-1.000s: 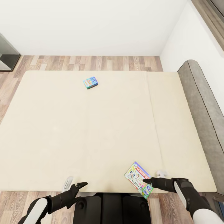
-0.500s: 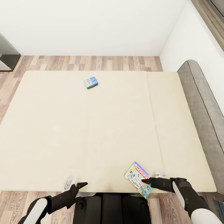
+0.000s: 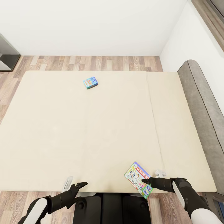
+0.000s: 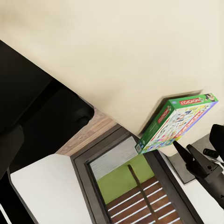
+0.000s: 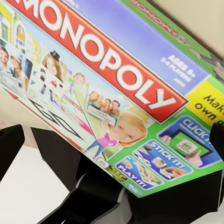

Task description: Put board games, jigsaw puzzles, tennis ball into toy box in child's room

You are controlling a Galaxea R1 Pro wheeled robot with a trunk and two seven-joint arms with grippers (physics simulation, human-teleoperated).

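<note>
The Monopoly box [image 3: 138, 179] lies at the bed's [image 3: 93, 130] near edge, the right gripper [image 3: 146, 181] fingers at its corner; whether they clench it cannot be told. The left gripper [image 3: 81, 185] hangs released. A blue game box [image 3: 90, 82] lies far across the mattress

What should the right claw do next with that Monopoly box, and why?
Probably close on it and lift. The right claw sits at the edge of the Monopoly box, which overhangs the bed's near edge, and its grip looks unconfirmed.
</note>
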